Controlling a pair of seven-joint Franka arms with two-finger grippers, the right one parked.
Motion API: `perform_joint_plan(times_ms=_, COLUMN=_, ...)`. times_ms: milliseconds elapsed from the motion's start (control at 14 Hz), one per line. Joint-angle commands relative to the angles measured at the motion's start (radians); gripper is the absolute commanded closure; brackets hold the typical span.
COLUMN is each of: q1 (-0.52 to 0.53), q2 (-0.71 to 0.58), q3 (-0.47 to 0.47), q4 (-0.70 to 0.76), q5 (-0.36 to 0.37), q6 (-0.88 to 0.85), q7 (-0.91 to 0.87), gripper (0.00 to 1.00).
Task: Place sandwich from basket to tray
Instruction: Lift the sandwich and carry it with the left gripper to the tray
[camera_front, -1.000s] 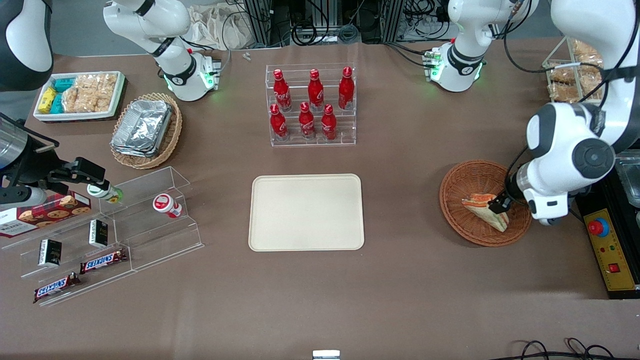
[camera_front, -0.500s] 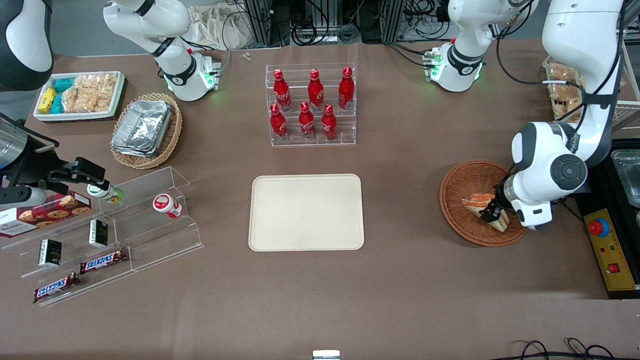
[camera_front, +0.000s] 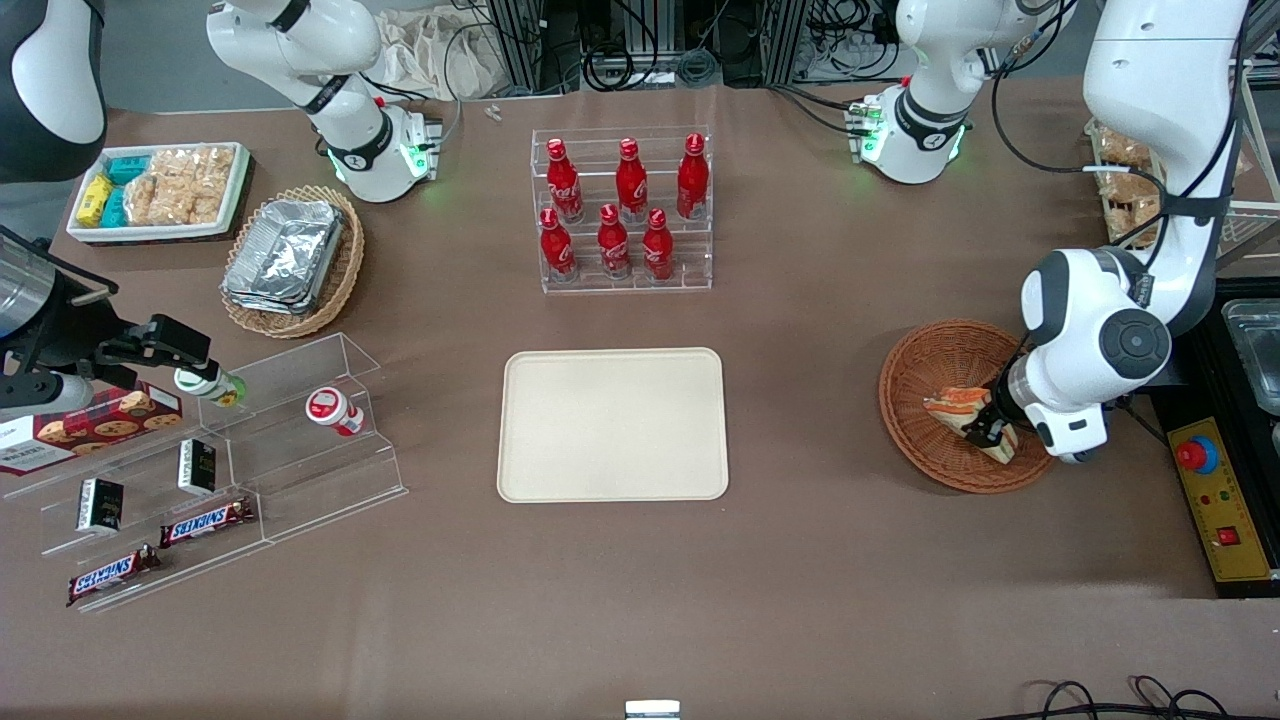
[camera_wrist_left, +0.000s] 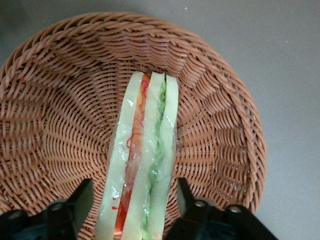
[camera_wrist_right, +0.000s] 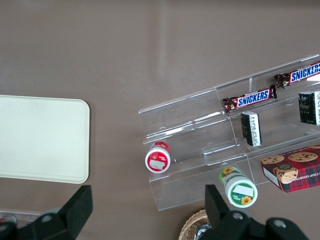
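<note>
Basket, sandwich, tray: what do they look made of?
Basket: woven wicker, reddish-brown, matte; strands show. Sandwich: pale bread with orange and green filling, likely film-wrapped, glossy wrinkles; possibly a replica. Tray: probably plastic, smooth cream, low moulded rim. Gripper sits open in the basket, fingers either side of the sandwich.

Sandwich (camera_wrist_left: 142, 165): triangular wedge of pale bread with orange and green filling layers, wrapped in clear film, lying in the basket (camera_front: 925, 375) with its cut edge facing up. Basket: round, shallow, reddish-brown wicker bowl at the working arm's end of the table. Tray (camera_front: 612, 424): flat cream-beige rectangle with rounded corners and a low rim, at mid-table, well apart from the basket. Gripper (camera_wrist_left: 134, 212): low in the basket, fingers spread on either side of the sandwich's broad end.
</note>
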Motion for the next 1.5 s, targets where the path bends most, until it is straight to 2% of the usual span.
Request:
perform_joint_plan(times_ms=0, q1=0.002, q2=-0.045, q3=-0.008, q4=-0.019, q5=0.054, q6=-0.008, q7=-0.089, gripper=0.87)
perform_joint_plan(times_ms=71, q1=-0.003, q2=-0.058, q3=-0.009, q4=-0.008, q5=0.057, q6=-0.048, q7=-0.089, gripper=0.98)
perform_joint_plan(times_ms=143, q1=-0.007, q2=-0.075, q3=-0.011, q4=0.004, q5=0.056, q6=-0.086, q7=-0.09, gripper=1.0)
perform_joint_plan(times_ms=357, q1=-0.032, q2=-0.096, q3=-0.016, q4=0.108, q5=0.056, q6=-0.272, q7=-0.092, gripper=1.0)
perform_joint_plan(times_ms=571, q1=-0.033, q2=-0.093, q3=-0.026, q4=0.307, q5=0.046, q6=-0.534, q7=-0.077, gripper=1.0)
perform_joint_plan(times_ms=857, q1=-0.032, q2=-0.092, q3=-0.098, q4=0.543, q5=0.031, q6=-0.807, q7=-0.075, gripper=1.0)
perform_joint_plan(times_ms=1000, q1=-0.032, q2=-0.09, q3=-0.137, q4=0.591, q5=-0.001, q6=-0.849, q7=-0.054, gripper=1.0)
perform_joint_plan(times_ms=1429, q1=-0.035, q2=-0.087, q3=-0.298, q4=0.591, q5=0.002, q6=-0.892, q7=0.33, gripper=0.99)
